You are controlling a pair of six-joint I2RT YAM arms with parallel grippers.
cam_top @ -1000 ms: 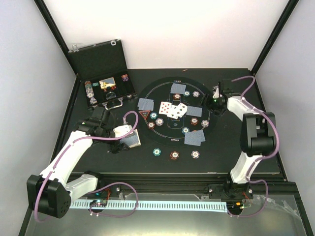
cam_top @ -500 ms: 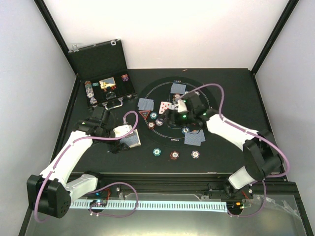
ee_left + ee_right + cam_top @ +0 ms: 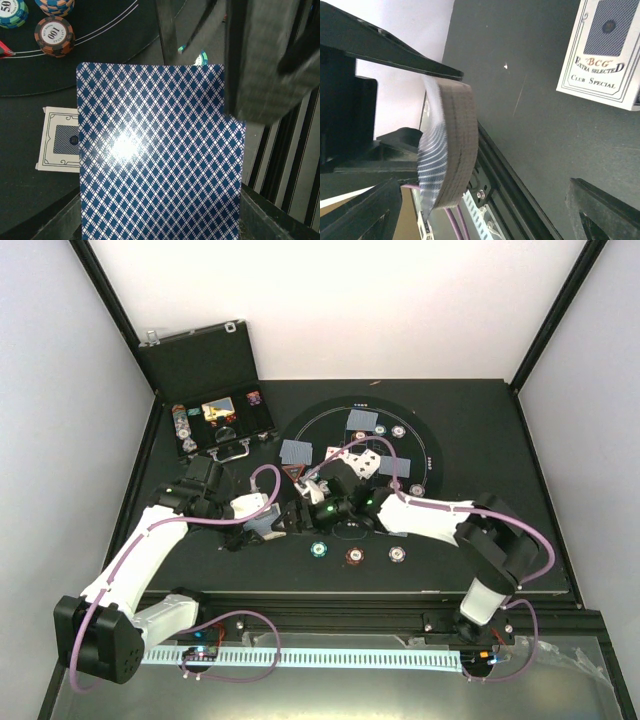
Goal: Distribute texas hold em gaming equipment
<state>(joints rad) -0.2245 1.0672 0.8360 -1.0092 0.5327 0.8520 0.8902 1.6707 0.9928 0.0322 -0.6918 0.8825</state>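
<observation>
Left claw (image 3: 262, 524) gripping deck (image 3: 160, 150), right claw (image 3: 292, 515) beside

Blue-patterned deck (image 3: 150, 160), tilted, chips (image 3: 352, 555) and cards (image 3: 296, 451) seemingly flat beyond

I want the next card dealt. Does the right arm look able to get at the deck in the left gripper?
Probably yes. The right gripper, jaws wide open, is right at the deck, which the left gripper holds by its lower end, leaving the upper end free. Nothing stands between them.
</observation>
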